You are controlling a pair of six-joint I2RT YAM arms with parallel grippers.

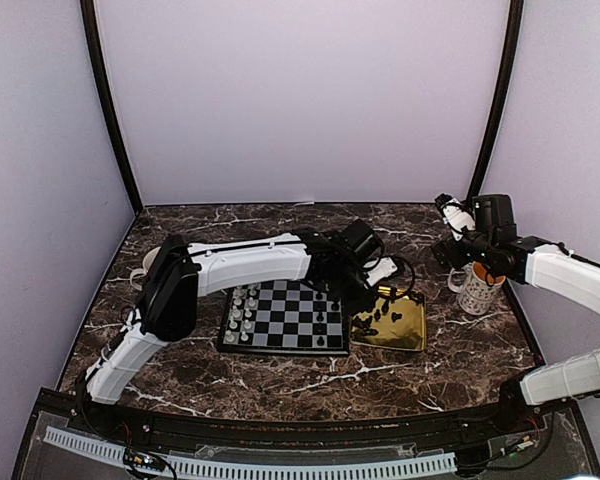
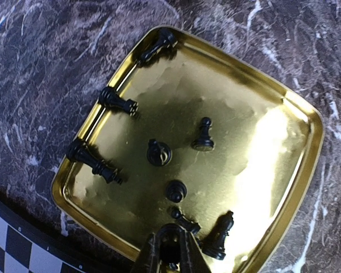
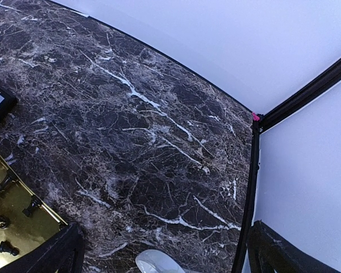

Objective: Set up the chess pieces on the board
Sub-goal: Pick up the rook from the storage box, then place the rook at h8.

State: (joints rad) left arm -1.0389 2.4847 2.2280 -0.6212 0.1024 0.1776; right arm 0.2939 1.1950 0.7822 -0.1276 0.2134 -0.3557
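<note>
left gripper [image 2: 170, 233] low over the tray [image 2: 292, 108]
i see its jaws pinched shut among black pieces [image 2: 203, 136] in the tray, grasp unclear; right gripper [image 3: 165, 242] gapes, right of tray; board [image 1: 290, 325] just left.

1. Left arm [image 1: 250, 262]: white shell links, black joints, a black boxy elbow housing.
2. Right arm [image 1: 572, 280]: the same white links and black joints.
3. Black cables [image 1: 410, 268] loop at the left wrist.
4. Right tool fingers [image 3: 62, 253]: plain black, blocky.

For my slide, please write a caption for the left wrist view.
Left gripper above a gold tray of scattered black chess pieces, beside the chessboard.
</note>
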